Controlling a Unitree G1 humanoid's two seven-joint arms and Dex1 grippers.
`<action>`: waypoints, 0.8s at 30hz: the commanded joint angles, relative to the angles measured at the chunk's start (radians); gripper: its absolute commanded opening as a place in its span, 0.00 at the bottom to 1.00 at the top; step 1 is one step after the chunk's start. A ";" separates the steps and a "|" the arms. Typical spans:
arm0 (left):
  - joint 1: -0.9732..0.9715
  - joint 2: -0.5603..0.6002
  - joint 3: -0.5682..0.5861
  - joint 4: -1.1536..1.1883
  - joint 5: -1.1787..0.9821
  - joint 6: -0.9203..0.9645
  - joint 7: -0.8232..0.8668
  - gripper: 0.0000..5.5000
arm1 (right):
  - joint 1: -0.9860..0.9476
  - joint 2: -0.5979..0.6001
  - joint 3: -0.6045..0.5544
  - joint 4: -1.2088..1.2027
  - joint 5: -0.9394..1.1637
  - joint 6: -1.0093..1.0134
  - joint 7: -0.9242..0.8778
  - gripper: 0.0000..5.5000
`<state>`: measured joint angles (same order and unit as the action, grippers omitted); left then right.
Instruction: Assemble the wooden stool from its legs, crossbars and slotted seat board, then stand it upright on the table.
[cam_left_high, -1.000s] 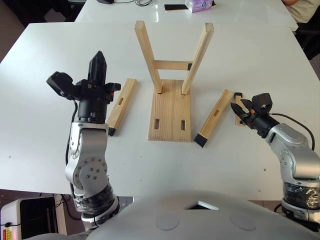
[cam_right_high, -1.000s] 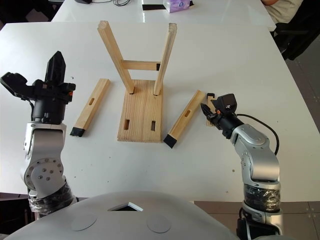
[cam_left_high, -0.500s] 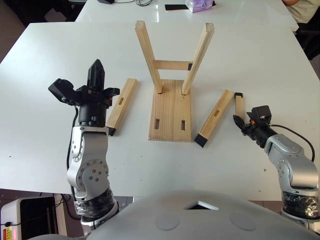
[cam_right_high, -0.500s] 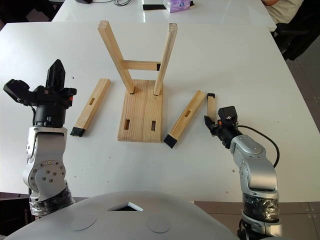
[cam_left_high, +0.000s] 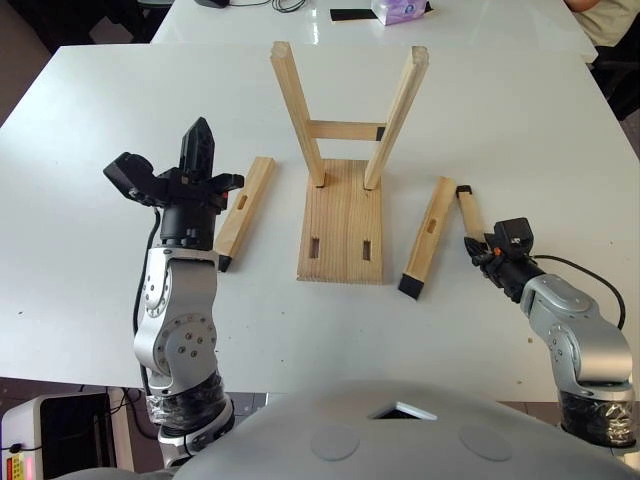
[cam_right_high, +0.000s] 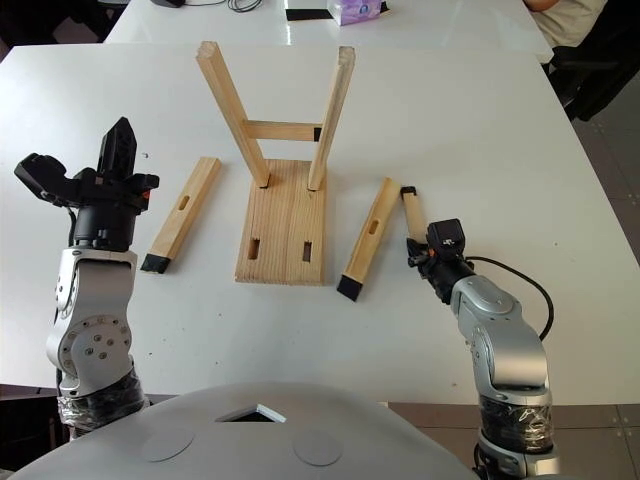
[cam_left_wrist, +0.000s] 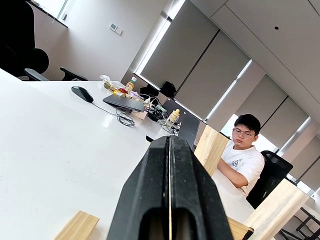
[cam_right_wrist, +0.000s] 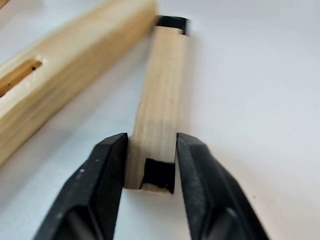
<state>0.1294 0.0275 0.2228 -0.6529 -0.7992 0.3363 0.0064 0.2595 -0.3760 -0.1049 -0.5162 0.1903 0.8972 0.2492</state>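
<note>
The slotted seat board (cam_left_high: 340, 235) lies flat mid-table, with two legs (cam_left_high: 297, 110) (cam_left_high: 396, 112) standing in its far slots, joined by a crossbar (cam_left_high: 345, 130). One loose leg (cam_left_high: 245, 205) lies left of the board and another (cam_left_high: 428, 235) lies right of it. A short loose crossbar (cam_left_high: 467, 212) rests against that right leg. My right gripper (cam_right_wrist: 151, 138) is shut on its near end, a finger (cam_right_wrist: 107, 170) on each side, low on the table (cam_left_high: 480, 248). My left gripper (cam_left_high: 200, 135) is held up left of the loose leg, pointing upward, shut and holding nothing (cam_left_wrist: 170, 145).
The white table (cam_left_high: 520, 110) has bare room all around the parts. A second table behind carries a tissue box (cam_left_high: 400, 10) and a flat black item (cam_left_high: 350, 14). A cable (cam_left_high: 590, 270) trails from my right wrist.
My right gripper drew back toward the near edge and closed on the short crossbar's near end. The far ends of the crossbar and the right loose leg swung left. My left arm dipped slightly.
</note>
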 joint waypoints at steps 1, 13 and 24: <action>-0.004 0.005 -0.016 0.010 0.014 0.009 0.012 0.00 | 0.032 0.002 0.019 0.036 -0.022 0.009 -0.016 0.24; -0.092 0.087 0.025 0.040 -0.037 0.049 -0.006 0.00 | -0.233 0.141 -0.105 0.056 -0.003 -0.293 -0.146 0.24; -0.290 0.228 0.001 0.099 -0.222 0.172 -0.169 0.00 | -0.674 0.187 -0.318 0.158 0.811 -0.102 0.109 0.24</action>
<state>-0.0836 0.1962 0.2361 -0.5790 -0.9528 0.4531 -0.0985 -0.3413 -0.1499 -0.3955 -0.3372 0.7974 0.7255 0.2628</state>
